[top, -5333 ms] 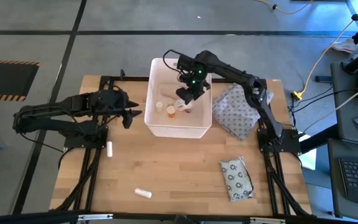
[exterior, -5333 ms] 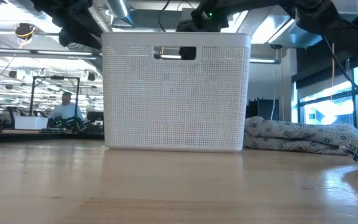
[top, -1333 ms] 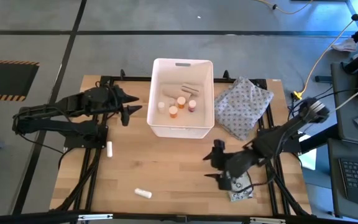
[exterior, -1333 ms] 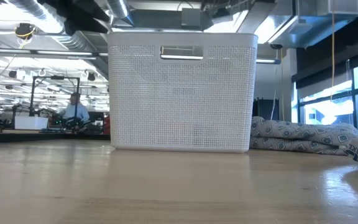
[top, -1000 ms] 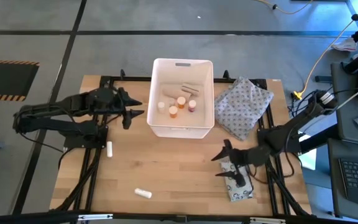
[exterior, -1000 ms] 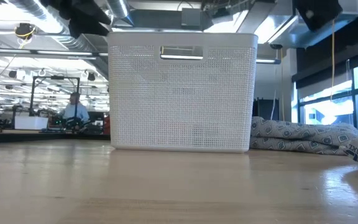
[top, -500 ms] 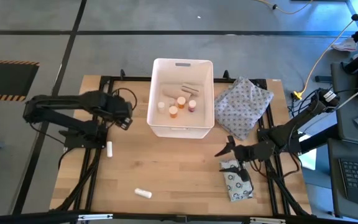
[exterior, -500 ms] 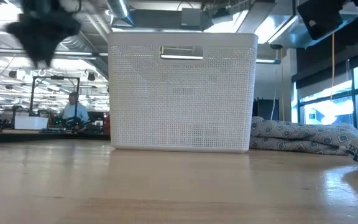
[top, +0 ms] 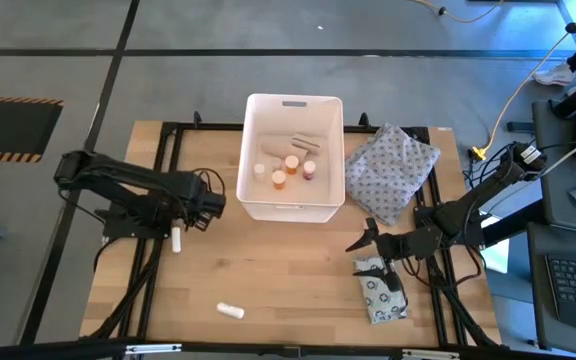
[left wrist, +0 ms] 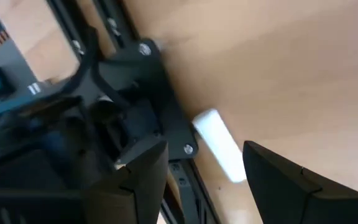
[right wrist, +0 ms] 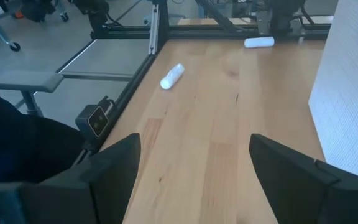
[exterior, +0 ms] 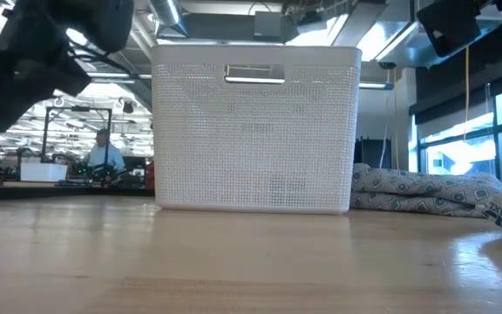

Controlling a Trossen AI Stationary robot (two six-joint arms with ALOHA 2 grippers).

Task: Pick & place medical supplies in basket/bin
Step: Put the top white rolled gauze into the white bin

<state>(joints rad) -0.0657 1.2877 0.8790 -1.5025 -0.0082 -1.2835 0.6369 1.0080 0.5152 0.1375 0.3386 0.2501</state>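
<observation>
In the high view the left gripper [top: 208, 203] has swung down from its perch level with the white tub [top: 293, 206] and now hangs at centre left of the frame, just above a small white vial [top: 176, 238] lying beside the black frame rail — half a second ago the arm was only starting this move, blurred, a little higher in the picture. The left wrist view confirms the line-up: the vial [left wrist: 219, 144] shows between the two dark fingers [left wrist: 140, 180], which stand spread apart with nothing in them. The right gripper [top: 370, 240] sits at lower right of the high view, parked at the upper end of the flat grey packet [top: 381, 288] printed with rings; its jaws are wide and empty, and it has not shifted over the last half second, while a second ago it lay lower over the packet. The tub in the upper middle already holds four capped bottles [top: 279, 178] and tan rolls [top: 301, 142]. Still out on the wood are the vial under the left gripper, a second white vial [top: 231, 310] at the lower left, and the packet. So the work looks to have passed to the left arm — I judge its next step is a descent onto the near vial.
</observation>
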